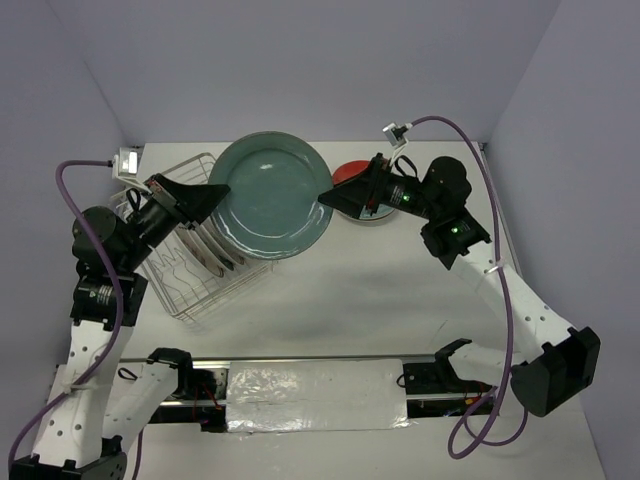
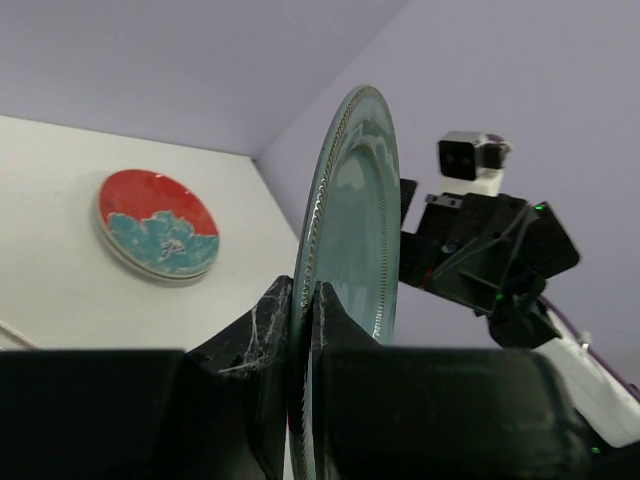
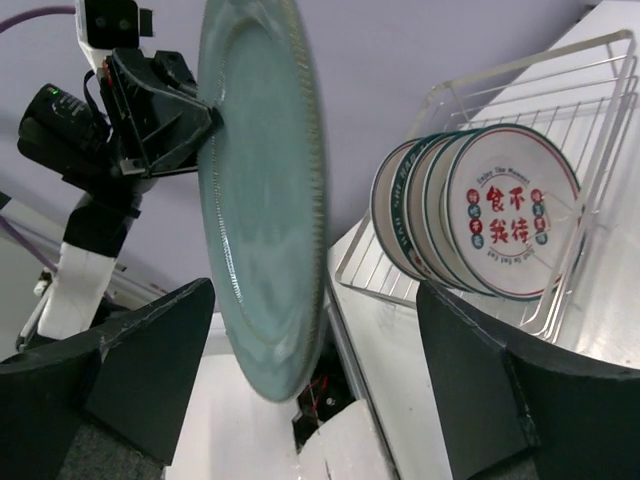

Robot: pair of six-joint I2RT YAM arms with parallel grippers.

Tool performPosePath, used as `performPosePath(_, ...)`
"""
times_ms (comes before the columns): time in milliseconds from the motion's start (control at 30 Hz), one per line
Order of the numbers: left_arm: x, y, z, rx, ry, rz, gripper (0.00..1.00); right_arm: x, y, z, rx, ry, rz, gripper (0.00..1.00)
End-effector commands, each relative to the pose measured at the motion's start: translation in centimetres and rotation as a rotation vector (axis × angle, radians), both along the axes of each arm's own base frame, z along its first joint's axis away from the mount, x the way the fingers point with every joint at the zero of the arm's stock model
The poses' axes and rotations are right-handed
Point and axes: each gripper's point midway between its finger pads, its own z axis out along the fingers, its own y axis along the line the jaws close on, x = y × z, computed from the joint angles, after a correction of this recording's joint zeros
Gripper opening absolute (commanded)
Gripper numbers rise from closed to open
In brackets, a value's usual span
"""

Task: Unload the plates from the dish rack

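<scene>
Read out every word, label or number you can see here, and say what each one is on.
"食不" above "我待", in red: centre of the front plate in the rack.
Small print arcing above and below those characters, and small marks beside them: too small to read.
Teal plate, floral plate: no text.

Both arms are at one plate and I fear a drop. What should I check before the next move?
1. Left end effector shut on the teal plate rim: ok.
2. Right end effector open: ok.
3. Teal plate's rim deep enough between the right fingers: cannot tell.
4. Teal plate apart from the plates standing in the rack: ok.
5. Red flowered plate lying flat on the table, nothing on it: ok.
</scene>
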Motion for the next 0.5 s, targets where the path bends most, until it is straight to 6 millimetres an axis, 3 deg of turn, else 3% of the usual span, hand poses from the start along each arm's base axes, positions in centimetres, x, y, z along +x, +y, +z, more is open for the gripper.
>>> performPosePath(0, -3.8, -0.6, 8.5, -0.146, -0.307, -0.099, 0.0, -0.3, 0.8, 1.0, 0.015, -0.071, 0.016, 0.88)
performPosePath(33, -3.6, -0.6, 8.3, -0.149, -0.301, -0.099, 0.0, -0.3, 1.0, 0.9, 0.013, -0.07, 0.021, 0.85)
performPosePath(133, -2.7, -0.5, 7.5, -0.154, -0.273, -0.083, 0.0, 0.0, 1.2, 0.6, 0.016, -0.067, 0.02, 0.6)
performPosePath(167, -2.0, -0.6, 7.0, -0.145, -0.256, -0.078, 0.0, 0.1, 1.2, 0.6, 0.018, -0.065, 0.015, 0.4)
performPosePath(200, -1.6, -0.6, 6.6, -0.138, -0.234, -0.073, 0.02, 0.1, 1.1, 0.7, 0.022, -0.065, 0.014, 0.29)
performPosePath(233, -1.1, -0.4, 6.2, -0.121, -0.227, -0.053, 0.07, 0.1, 1.1, 0.7, 0.027, -0.069, 0.01, 0.07)
performPosePath(267, -0.3, -0.4, 5.8, -0.107, -0.201, -0.04, 0.24, 0.2, 0.9, 1.0, 0.033, -0.071, -0.006, 0.0)
performPosePath(333, 1.0, -0.1, 4.0, -0.072, -0.122, -0.003, 0.55, 0.4, 0.4, 1.2, 0.031, -0.066, -0.035, 0.0)
performPosePath(367, 2.1, 0.5, 4.0, -0.043, -0.106, 0.048, 0.87, 0.9, -0.4, 1.6, 0.043, -0.056, -0.084, 0.0)
performPosePath(400, 2.6, 0.9, 3.9, -0.019, -0.087, 0.078, 0.98, 2.3, -2.0, 1.7, 0.047, -0.037, -0.155, 0.0)
performPosePath(433, 3.7, 2.1, 1.4, 0.069, 0.01, 0.159, 0.99, 3.0, -3.2, 1.3, 0.047, 0.004, -0.206, 0.0)
performPosePath(467, 3.8, 2.9, 2.5, 0.105, 0.016, 0.207, 1.0, 4.0, -4.6, 0.9, 0.052, 0.044, -0.261, 0.0)
